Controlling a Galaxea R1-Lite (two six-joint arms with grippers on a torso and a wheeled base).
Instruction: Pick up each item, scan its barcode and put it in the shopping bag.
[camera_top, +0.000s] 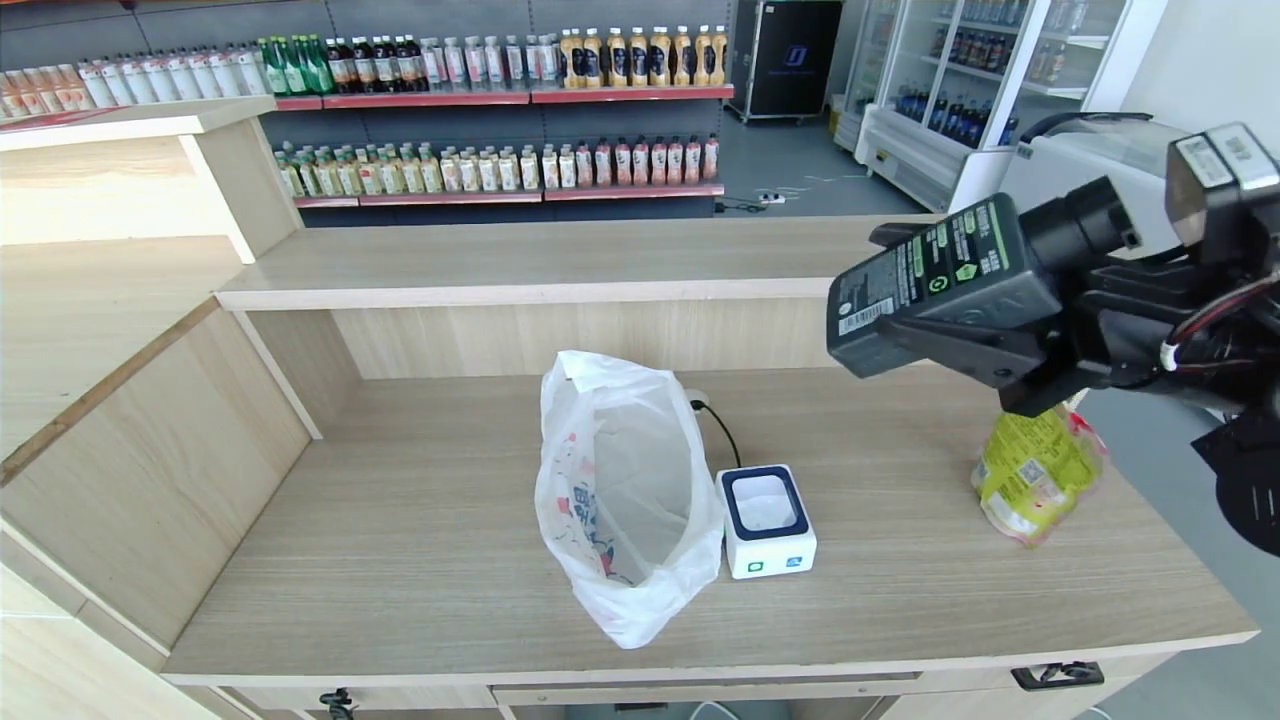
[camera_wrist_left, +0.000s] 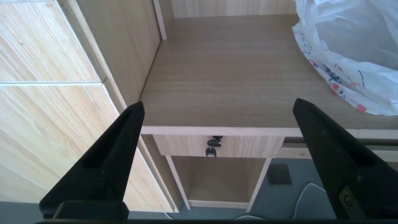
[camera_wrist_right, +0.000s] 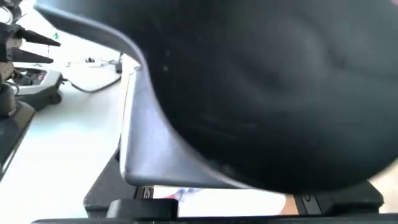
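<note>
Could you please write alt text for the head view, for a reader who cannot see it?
The right gripper holds a dark bottle, barcode label showing, raised at the right of a wooden counter. On the counter an open white shopping bag stands beside a small white scanner, and a yellow-green pouch lies farther right.

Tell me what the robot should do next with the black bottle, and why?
Probably lower the black bottle toward the scanner, with its barcode turned down to it. The right jaws are shut on the bottle high over the counter's right side, well apart from the scanner, so it looks unscanned. The bag comes after.
</note>
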